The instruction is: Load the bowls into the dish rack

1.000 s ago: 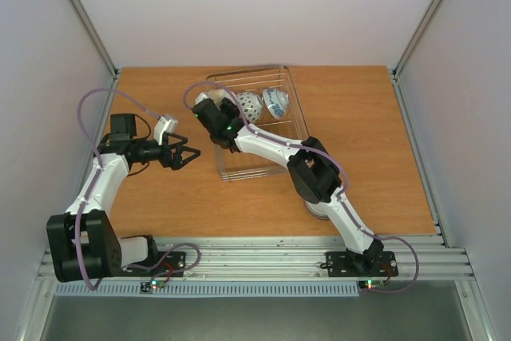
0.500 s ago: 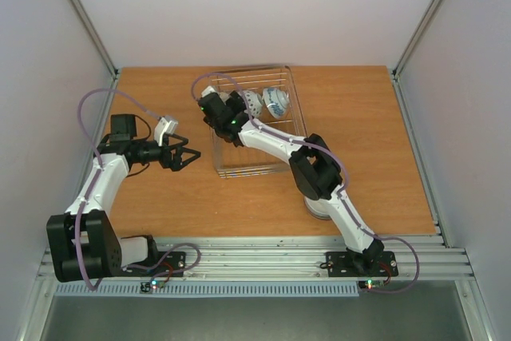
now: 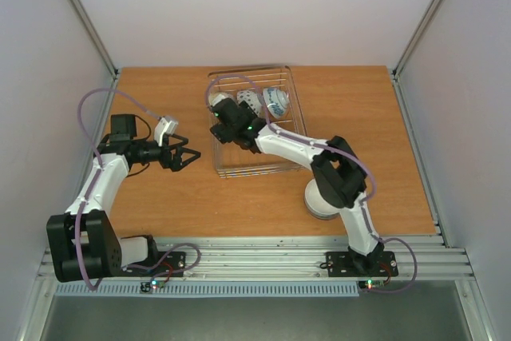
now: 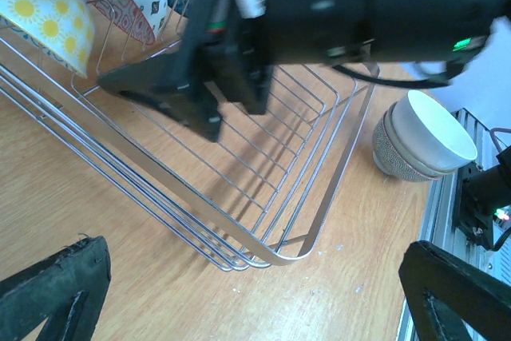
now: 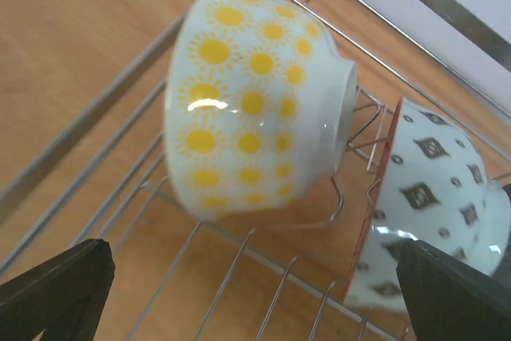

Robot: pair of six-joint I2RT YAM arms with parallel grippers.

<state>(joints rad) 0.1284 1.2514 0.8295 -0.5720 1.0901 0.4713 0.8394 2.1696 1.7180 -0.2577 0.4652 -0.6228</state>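
The dish rack (image 3: 263, 153), a silver wire basket, sits at the middle back of the table. Three bowls stand on edge in its far end: a white bowl with yellow suns (image 3: 217, 100), a dark-dotted white bowl (image 3: 249, 101) and a blue-and-white bowl (image 3: 276, 100). My right gripper (image 3: 223, 117) is open and empty inside the rack, just short of the sun bowl (image 5: 255, 93) and the dotted bowl (image 5: 435, 213). My left gripper (image 3: 194, 157) is open and empty, left of the rack's near corner (image 4: 319, 213). A stack of bowls (image 3: 319, 201) stands near the right arm.
In the left wrist view the stack (image 4: 423, 137) has a plain white bowl on top of a grey speckled one, beside the aluminium rail at the table's near edge (image 4: 447, 221). The right arm (image 3: 295, 145) stretches across the rack.
The right gripper has let go of the sun bowl, which now stands in the rack's far left, and has drawn back toward the near side. The left arm has not moved.
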